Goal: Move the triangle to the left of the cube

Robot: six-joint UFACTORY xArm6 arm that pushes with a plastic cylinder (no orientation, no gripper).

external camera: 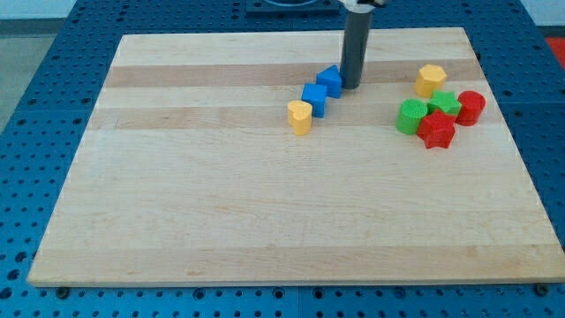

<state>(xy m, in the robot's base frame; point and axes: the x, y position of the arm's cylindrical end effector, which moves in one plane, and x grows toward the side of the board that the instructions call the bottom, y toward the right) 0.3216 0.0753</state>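
Observation:
Two blue blocks lie near the board's top middle. The upper one, a blue triangle-like block [330, 79], touches the lower blue cube [314, 99] at its upper right. My tip [350, 86] stands right against the upper blue block's right side. A yellow heart-shaped block [300, 117] lies just below and left of the cube.
At the view's right is a cluster: a yellow hexagon block [431, 79], a green round block [410, 117], a green star block [444, 103], a red round block [470, 107] and a red star block [436, 130]. The wooden board [265, 221] lies on a blue perforated table.

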